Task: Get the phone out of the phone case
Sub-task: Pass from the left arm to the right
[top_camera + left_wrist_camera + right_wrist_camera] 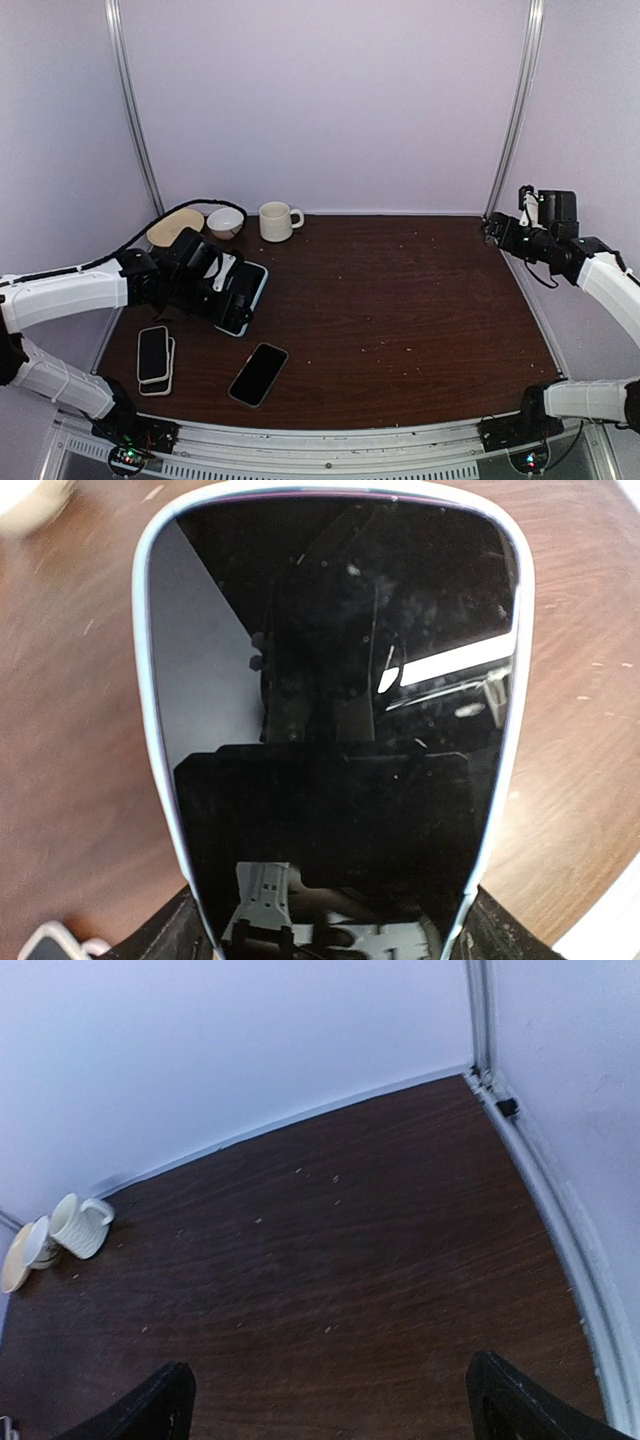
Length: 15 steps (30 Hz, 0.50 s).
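A phone (330, 730) with a dark glossy screen sits in a white phone case (150, 730) and fills the left wrist view. My left gripper (330, 935) is shut across the case's width, a black finger (165, 935) on each long side near the lower end. From above, the cased phone (245, 295) is tilted just above the table's left side, held by the left gripper (215, 285). My right gripper (495, 228) hangs open at the far right, high over the table, with nothing between its fingers (150, 1405).
Two stacked phones (155, 358) and a bare black phone (258, 373) lie near the front left. A cream mug (278, 221), a small bowl (225, 221) and a tan dish (175, 227) stand at the back left. Metal frame posts rise at both back corners.
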Tool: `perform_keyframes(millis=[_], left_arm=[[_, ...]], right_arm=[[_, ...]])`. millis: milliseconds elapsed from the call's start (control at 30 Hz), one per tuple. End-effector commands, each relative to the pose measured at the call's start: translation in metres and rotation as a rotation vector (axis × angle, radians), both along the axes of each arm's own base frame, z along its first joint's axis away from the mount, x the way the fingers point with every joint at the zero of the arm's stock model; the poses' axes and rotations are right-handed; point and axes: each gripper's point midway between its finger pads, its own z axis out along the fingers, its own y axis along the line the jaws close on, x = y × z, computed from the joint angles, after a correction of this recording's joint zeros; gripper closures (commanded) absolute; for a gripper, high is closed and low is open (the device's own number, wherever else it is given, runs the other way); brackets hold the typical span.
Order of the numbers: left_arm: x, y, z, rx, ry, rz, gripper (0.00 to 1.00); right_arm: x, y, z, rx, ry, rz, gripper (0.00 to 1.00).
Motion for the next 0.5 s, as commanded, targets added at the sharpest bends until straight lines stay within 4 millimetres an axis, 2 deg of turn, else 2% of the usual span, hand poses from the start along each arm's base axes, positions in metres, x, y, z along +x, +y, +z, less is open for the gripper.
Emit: perform_keyframes(millis=[0, 133, 300, 367, 467], left_arm=[[0.022, -0.057, 0.049, -0.133, -0.173, -0.175, 0.38], [0.02, -0.095, 0.054, -0.142, -0.189, -0.296, 0.39], [0.009, -0.135, 0.057, -0.175, -0.213, -0.446, 0.39], [0.008, -0.147, 0.053, -0.184, -0.21, -0.483, 0.39], [0.005, -0.161, 0.053, -0.206, -0.209, -0.521, 0.39]], right_arm=[[-0.036, 0.059, -0.015, 0.231, 0.138, 0.172, 0.01], [-0.06, 0.105, -0.013, 0.271, 0.186, 0.301, 0.0], [-0.083, 0.152, -0.018, 0.352, 0.232, 0.411, 0.01], [-0.093, 0.176, -0.021, 0.391, 0.249, 0.478, 0.0], [-0.107, 0.201, -0.027, 0.401, 0.298, 0.545, 0.0]])
